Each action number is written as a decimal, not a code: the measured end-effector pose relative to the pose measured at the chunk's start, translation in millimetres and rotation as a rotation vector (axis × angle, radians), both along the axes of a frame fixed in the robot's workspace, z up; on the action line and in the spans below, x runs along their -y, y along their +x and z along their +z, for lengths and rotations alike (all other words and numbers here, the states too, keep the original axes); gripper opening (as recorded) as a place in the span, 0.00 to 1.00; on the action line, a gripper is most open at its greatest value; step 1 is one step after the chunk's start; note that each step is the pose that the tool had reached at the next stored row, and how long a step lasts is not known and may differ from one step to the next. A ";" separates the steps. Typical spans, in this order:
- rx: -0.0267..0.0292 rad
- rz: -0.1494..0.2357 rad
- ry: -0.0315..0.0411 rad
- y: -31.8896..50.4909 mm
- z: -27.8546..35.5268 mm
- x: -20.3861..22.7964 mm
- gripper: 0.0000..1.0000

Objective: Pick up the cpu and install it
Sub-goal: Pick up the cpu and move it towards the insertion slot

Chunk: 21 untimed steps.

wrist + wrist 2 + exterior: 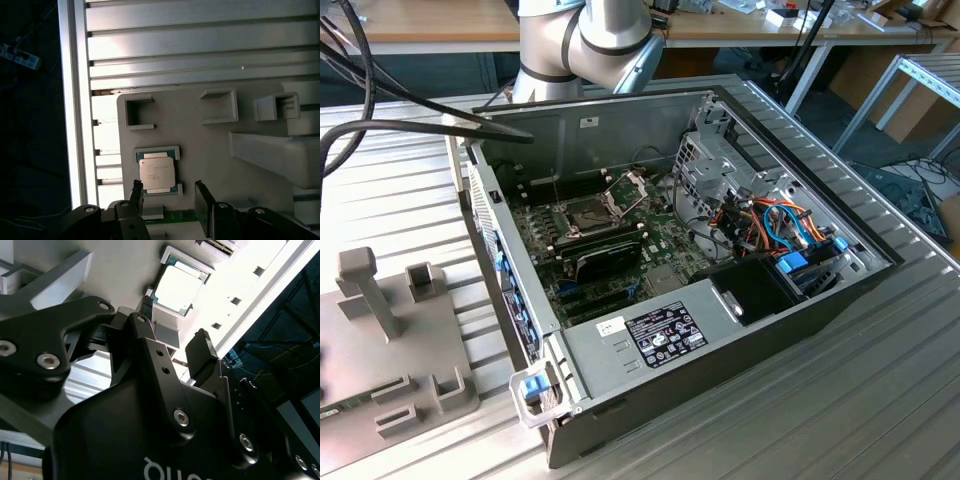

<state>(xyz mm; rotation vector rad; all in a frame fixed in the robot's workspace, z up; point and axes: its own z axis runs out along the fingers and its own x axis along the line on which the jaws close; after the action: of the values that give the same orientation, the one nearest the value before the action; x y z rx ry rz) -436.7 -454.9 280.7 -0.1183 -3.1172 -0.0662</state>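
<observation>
**Cpu in its cradle, hand open over it**

The small flat square cpu with its dull silver-grey metal top point(157, 174) lies flat in a shallow grey plastic cradle point(156, 150). Nothing grips it. The cradle is part of a grey moulded fixture plate point(200, 145), which rests on the ribbed aluminium counter point(200, 45), close to the counter's edge. The black two-fingered hand point(167, 189) hangs right by the cpu, partly open and holding nothing. One dark finger point(202, 200) stands to each side, and one tip overlaps a corner of the chip in the first wrist view. In the exterior view, the open black desktop computer case point(800, 310) sits on the counter, its dark square socket point(588, 213) uncovered.
</observation>
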 end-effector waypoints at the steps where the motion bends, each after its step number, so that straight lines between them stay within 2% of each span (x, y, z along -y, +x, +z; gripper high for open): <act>1: -0.0001 0.000 -0.0001 0.0 -0.6 0.0 0.54; 12: -0.0002 0.000 -0.0001 0.0 -4.8 0.0 0.54; 21: 0.0000 0.000 0.0000 0.0 -5.6 0.0 0.54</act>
<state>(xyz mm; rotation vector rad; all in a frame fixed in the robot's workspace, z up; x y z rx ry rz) -436.7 -454.9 275.0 -0.1183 -3.1172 -0.0662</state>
